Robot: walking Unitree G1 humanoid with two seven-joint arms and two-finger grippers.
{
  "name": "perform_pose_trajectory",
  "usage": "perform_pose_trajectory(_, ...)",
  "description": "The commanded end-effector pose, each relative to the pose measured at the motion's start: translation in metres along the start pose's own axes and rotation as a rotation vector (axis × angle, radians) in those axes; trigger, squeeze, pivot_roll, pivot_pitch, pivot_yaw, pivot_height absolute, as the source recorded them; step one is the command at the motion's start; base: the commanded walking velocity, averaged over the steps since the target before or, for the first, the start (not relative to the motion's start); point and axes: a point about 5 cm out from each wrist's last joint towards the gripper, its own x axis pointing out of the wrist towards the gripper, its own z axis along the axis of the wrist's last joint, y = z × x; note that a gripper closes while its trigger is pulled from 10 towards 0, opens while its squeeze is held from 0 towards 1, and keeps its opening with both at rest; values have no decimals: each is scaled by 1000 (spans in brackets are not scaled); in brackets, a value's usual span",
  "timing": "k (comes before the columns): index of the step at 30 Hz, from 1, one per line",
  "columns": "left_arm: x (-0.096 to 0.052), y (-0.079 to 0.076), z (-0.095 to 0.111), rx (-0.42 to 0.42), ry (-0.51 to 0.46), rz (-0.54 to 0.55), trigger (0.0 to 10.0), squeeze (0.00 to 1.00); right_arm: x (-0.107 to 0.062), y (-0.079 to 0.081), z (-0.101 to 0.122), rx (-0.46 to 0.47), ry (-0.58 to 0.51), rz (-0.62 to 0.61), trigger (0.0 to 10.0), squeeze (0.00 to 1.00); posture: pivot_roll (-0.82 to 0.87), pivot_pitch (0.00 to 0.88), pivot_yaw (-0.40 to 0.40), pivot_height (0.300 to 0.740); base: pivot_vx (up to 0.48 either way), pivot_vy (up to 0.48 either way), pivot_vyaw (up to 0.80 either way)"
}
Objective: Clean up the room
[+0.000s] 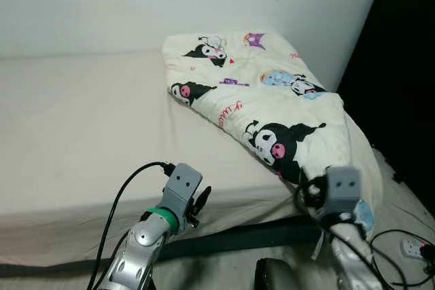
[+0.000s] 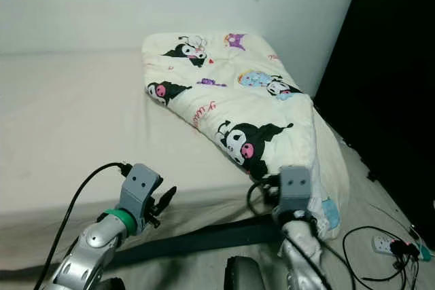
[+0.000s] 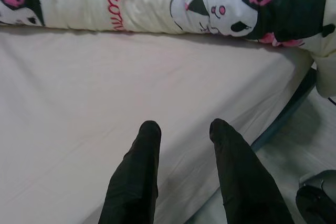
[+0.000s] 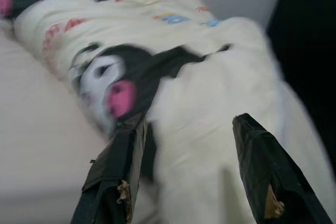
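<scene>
Two black fingers [image 4: 113,177] of the right gripper [image 4: 184,174] spread wide, nothing between them, aimed at the cartoon-print blanket [image 1: 272,110]; view slightly blurred. In the head views the right gripper [image 2: 293,191] sits at the blanket's near corner, where the fabric droops over the bed's edge; contact cannot be judged. Left gripper [image 3: 184,132] also parted, fingers [image 3: 139,177] apart and empty, hovering low over the bare cream sheet of the bed [image 1: 75,134], near its front edge. Left arm has a green band at the wrist and a black cable [image 1: 115,208] looping off it. Blanket: cream, black-and-pink cartoon characters, red script; lies in a long bunched heap on the bed's right side, running diagonally from the white wall [image 1: 102,5] down to the near right corner and hanging partly off. Dark bed frame [image 1: 245,239] below the mattress. Floor to the right: black cables and a white power strip [image 2: 384,244].
</scene>
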Motion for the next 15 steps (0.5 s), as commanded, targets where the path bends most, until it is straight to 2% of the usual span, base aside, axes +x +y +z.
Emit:
perform_pose_trajectory(1,-3,0,-4,0,19,-2,10000,0,-1,-2,-4,22,12,-15,10000,0,-144,60,75,560,0,0,0)
perform_pose_trajectory(3,-2,0,-3,0,18,2,10000,0,7,-20,11,19,-54,-70,10000,0,-140,60,72,560,0,0,0)
perform_pose_trajectory(4,-2,1,-3,-1,18,5,10000,0,12,-36,27,18,-123,-124,10000,0,-143,60,71,560,0,0,0)
perform_pose_trajectory(5,-2,1,-3,-1,18,5,10000,0,12,-36,27,18,-123,-124,10000,0,-143,60,71,560,0,0,0)
perform_pose_trajectory(7,-2,1,-3,0,18,6,10000,0,14,-51,40,46,-171,-189,10000,0,-145,62,74,560,0,0,0)
perform_pose_trajectory(8,-2,1,-3,0,18,6,10000,0,14,-51,40,46,-171,-189,10000,0,-145,62,74,560,0,0,0)
perform_pose_trajectory(9,-2,1,-3,0,17,5,10000,0,14,-62,44,84,-177,-232,10000,0,-145,62,76,560,0,0,0)
perform_pose_trajectory(10,-2,1,-3,0,17,5,10000,0,14,-62,44,84,-177,-232,10000,0,-145,62,76,560,0,0,0)
perform_pose_trajectory(12,-2,1,-2,1,17,3,10000,0,13,-77,37,182,-129,-280,10000,0,-142,68,82,560,0,0,0)
perform_pose_trajectory(14,-2,2,-1,6,17,0,10000,0,16,-75,10,342,11,-223,10000,0,-135,78,89,560,0,0,0)
perform_pose_trajectory(15,-2,3,0,8,18,0,10000,0,18,-70,0,386,65,-181,10000,0,-132,83,91,560,0,0,0)
